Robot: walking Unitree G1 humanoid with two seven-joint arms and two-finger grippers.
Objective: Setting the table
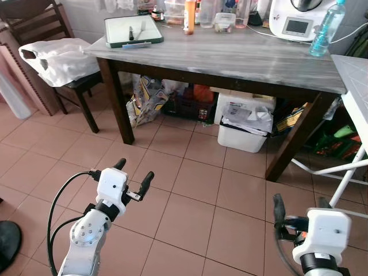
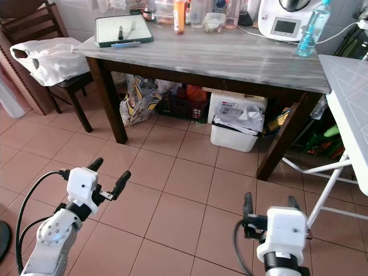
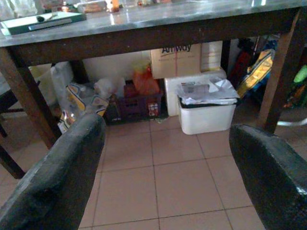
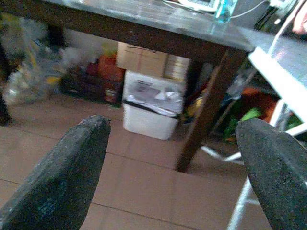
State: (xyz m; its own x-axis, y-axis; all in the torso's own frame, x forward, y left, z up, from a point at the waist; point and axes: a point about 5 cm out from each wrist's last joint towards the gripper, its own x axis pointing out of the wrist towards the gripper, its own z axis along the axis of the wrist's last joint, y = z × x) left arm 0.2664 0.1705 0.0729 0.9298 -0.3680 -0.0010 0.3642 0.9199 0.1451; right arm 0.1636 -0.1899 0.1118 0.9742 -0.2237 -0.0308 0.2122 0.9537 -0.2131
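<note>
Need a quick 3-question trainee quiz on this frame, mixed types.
1. True or false: both hands are open and hold nothing.
2. Where is the tray? A) on the floor B) at the table's left end C) on the chair
3. Fill in: under the table stands a white ____ lined with a bag.

Key:
1. True: left hand and right hand hang open above the floor tiles.
2. B
3. bin

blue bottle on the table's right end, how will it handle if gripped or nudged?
The bottle is tall and narrow, so a high nudge would probably tip it. It looks like thin clear plastic, likely to flex under a squeeze. How full it is can't be judged, so its weight is uncertain.
</note>
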